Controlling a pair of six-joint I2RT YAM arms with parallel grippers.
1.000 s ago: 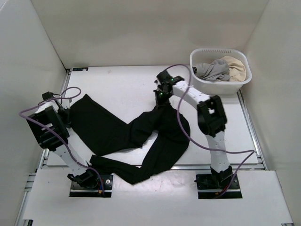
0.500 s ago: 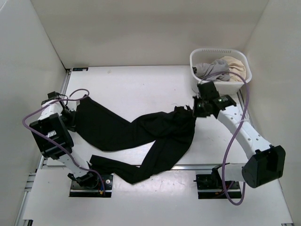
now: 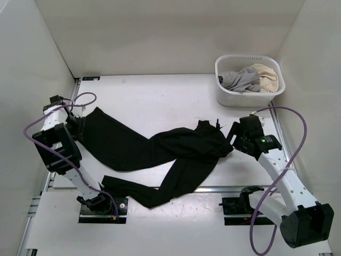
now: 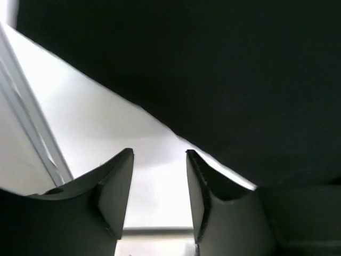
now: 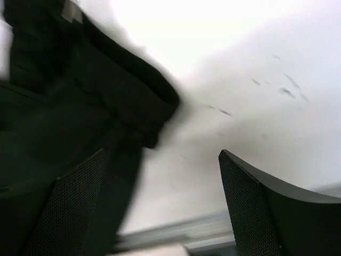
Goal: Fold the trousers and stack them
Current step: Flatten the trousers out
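i'm seeing the trousers point(image 3: 160, 152) lying sprawled, nothing folded yet. left gripper point(image 4: 159, 156) and right gripper point(image 5: 161, 154) are hanging open, empty.

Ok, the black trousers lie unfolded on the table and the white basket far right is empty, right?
Not empty: the top view shows the basket holding grey and cream clothes. The trousers do lie unfolded on the table.
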